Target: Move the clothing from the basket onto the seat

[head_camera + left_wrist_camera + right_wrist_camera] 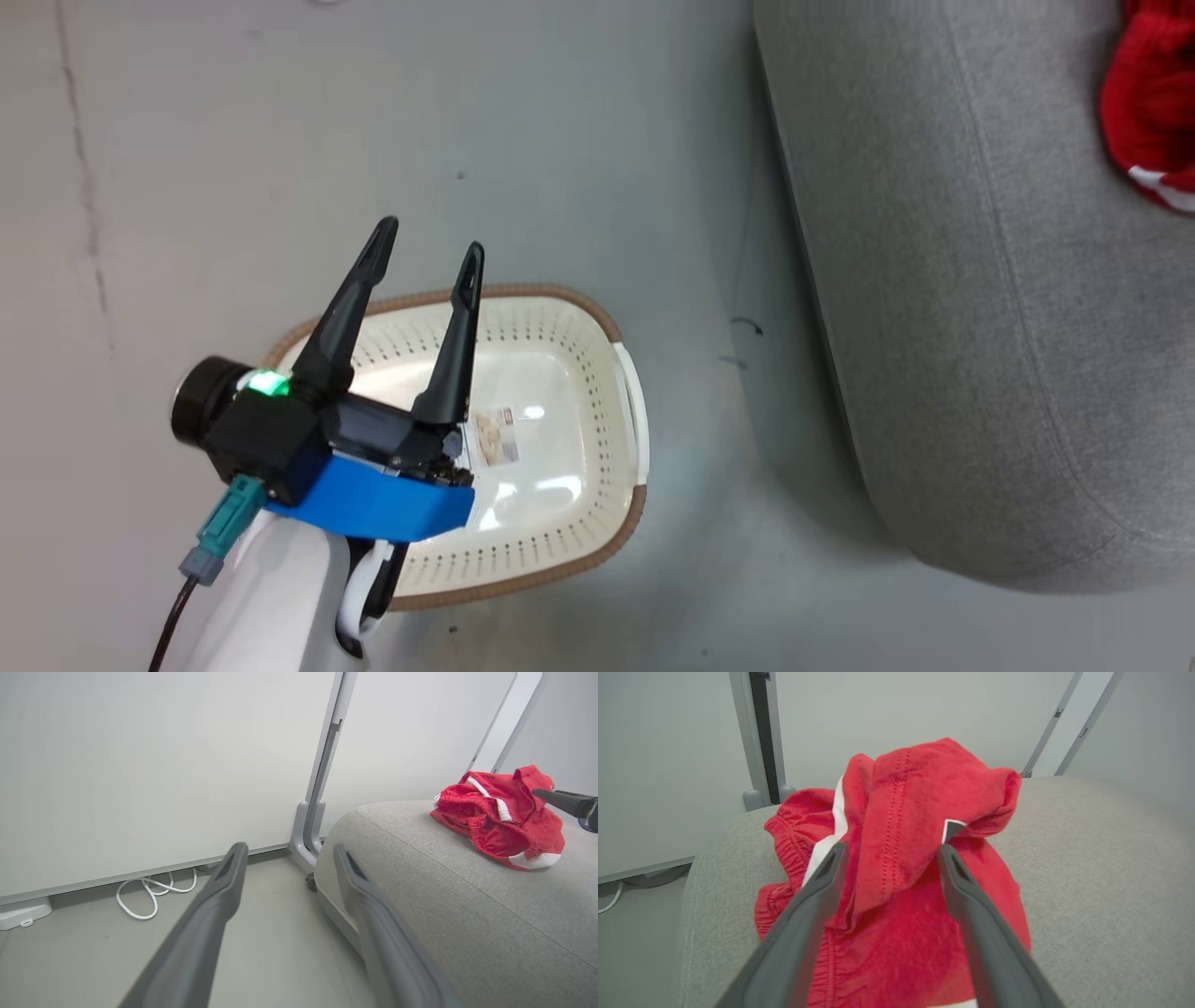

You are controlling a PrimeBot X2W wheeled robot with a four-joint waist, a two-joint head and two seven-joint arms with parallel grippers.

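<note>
**Basket empty, red heap on the seat**

Head view: the left gripper [431, 238] hovers over the one basket [579, 303], fingers apart and holding nothing; one label [495, 437] lies inside.

Left wrist view: one heap of clothing [500, 816] sits on the single seat [444, 905]; its garments can't be counted.

Right wrist view: the right gripper [889, 847] has its fingers spread astride a raised fold. Withdrawing could snag the fold and drag the clothing off.

Bright, even overhead light; white glare patches on the glossy bottom of the basket [611, 411], soft shadow beside the seat [980, 280]. Wrist views bend edge lines; the gripper fingers blur near the lens
</note>
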